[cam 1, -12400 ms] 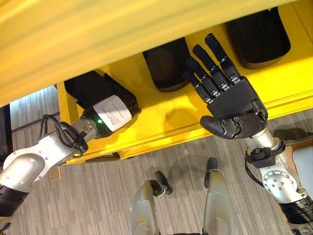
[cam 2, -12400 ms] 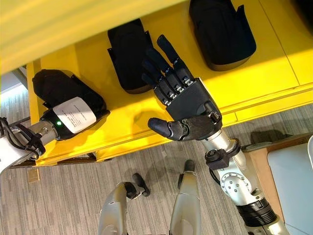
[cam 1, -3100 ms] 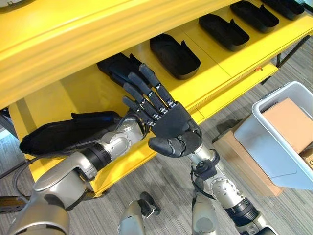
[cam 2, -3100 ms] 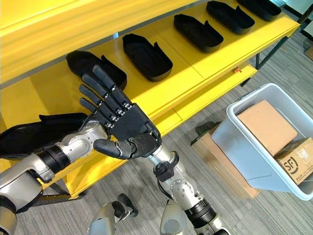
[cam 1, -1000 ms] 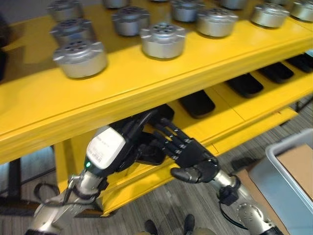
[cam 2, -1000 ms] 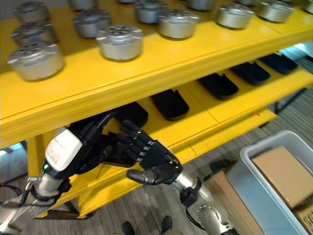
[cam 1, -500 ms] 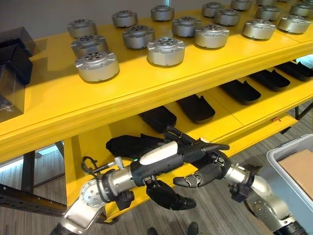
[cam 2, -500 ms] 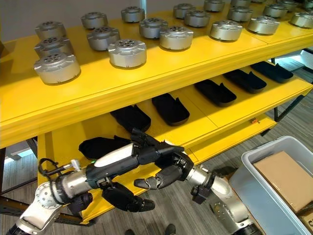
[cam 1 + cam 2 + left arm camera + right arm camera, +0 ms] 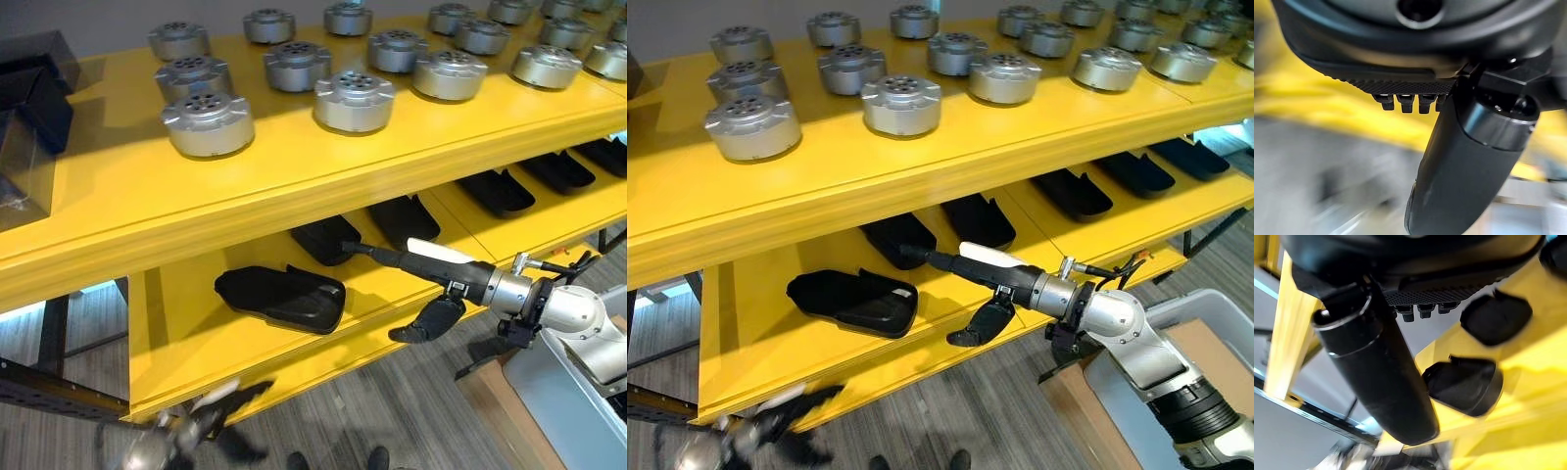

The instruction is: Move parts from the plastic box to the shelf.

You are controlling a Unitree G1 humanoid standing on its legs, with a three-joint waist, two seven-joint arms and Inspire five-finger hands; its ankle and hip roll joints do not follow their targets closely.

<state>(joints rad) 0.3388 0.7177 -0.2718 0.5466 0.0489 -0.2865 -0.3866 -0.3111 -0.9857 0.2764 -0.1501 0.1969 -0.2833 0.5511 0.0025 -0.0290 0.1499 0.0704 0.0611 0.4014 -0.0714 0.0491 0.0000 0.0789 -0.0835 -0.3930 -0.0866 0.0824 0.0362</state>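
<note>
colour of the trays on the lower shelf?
Black trays, on the yellow shelf; clearest in the left eye view.

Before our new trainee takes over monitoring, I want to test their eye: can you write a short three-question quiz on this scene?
1. True or false: the right hand holds a part.
2. What sits on the top shelf: A silver round parts, B boxes, C bottles?
3. Which shelf carries the black parts?

Key: 1 false, its fingers are straight and empty. 2 A. 3 The lower shelf.
</note>
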